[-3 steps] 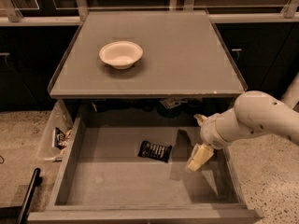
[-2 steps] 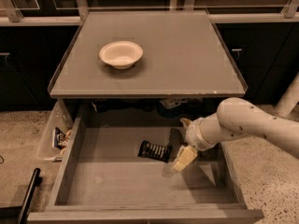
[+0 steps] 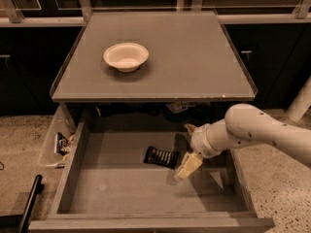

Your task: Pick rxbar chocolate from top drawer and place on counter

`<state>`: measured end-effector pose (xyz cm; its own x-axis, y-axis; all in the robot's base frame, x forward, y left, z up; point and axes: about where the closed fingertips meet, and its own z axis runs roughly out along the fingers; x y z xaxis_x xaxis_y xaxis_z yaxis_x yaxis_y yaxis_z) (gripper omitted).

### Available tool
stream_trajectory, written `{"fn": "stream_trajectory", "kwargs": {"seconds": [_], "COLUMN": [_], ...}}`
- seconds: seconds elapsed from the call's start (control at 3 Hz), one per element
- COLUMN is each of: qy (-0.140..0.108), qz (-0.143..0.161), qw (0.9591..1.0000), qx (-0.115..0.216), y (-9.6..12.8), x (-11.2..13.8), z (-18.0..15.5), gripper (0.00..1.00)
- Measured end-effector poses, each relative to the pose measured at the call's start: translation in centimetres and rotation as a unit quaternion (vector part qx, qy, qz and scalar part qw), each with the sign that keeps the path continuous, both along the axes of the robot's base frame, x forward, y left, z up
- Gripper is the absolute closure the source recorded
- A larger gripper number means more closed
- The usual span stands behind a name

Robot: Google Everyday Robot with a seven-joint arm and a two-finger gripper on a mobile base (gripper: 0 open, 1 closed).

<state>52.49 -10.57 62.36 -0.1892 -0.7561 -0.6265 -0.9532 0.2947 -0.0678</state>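
The rxbar chocolate (image 3: 161, 157), a small black wrapper with white lettering, lies flat on the floor of the open top drawer (image 3: 121, 188), near its middle. My gripper (image 3: 187, 154) reaches into the drawer from the right and hangs just right of the bar, close to its right end. One pale finger (image 3: 188, 165) points down toward the drawer floor. The counter (image 3: 194, 57) is the grey tabletop above the drawer.
A white bowl (image 3: 126, 56) sits on the counter's left half. A narrow clear tray (image 3: 57, 142) with small packets hangs left of the drawer. A black handle (image 3: 30, 203) is at the lower left. Speckled floor lies on both sides.
My gripper has moved left inside the drawer, from near the right wall to just beside the bar's right end. The bar and bowl have not moved.
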Motion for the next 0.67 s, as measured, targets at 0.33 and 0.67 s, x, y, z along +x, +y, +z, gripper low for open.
{"fn": "stream_trajectory", "kwargs": {"seconds": [0.33, 0.67], "qy": [0.001, -0.004], "qz": [0.025, 0.042], "qw": [0.9995, 0.9988], "qx": [0.018, 0.026], "y": [2.5, 4.2], "x": [-0.5, -0.7], "z": [-0.2, 0.0], "gripper": [0.00, 0.00]}}
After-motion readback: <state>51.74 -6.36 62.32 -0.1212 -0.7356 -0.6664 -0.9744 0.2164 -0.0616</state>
